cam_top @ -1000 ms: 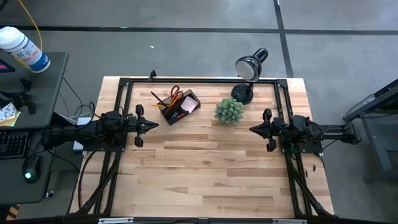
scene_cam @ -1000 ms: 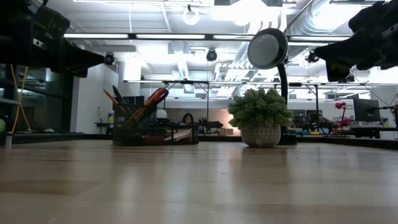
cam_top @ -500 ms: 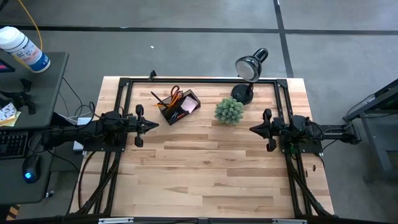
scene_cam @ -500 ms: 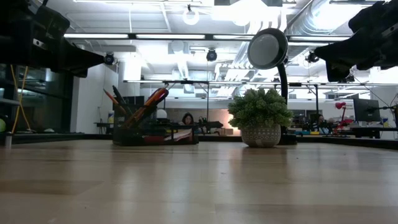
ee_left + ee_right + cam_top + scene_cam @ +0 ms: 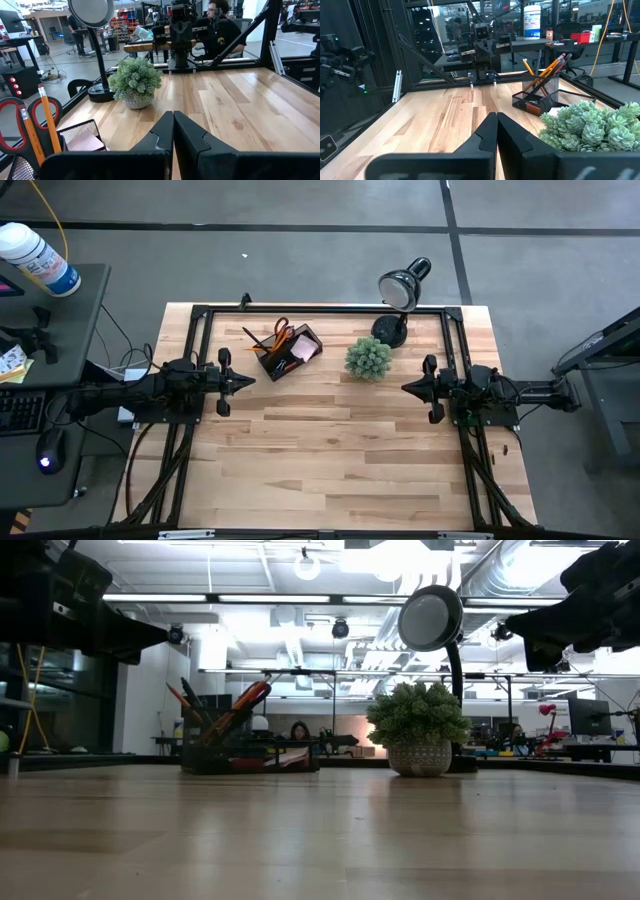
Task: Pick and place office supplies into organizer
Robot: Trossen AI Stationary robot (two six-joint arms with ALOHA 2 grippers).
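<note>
Both grippers: we see the left gripper (image 5: 248,380) and right gripper (image 5: 406,388) pressed together, holding nothing.
Organizer (image 5: 291,352): filled (scissors (image 5: 283,331), pencils (image 5: 258,340)).

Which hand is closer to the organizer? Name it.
The left hand. It hangs just below and left of the organizer in the high view, while the right hand is farther off, beyond the plant.
</note>
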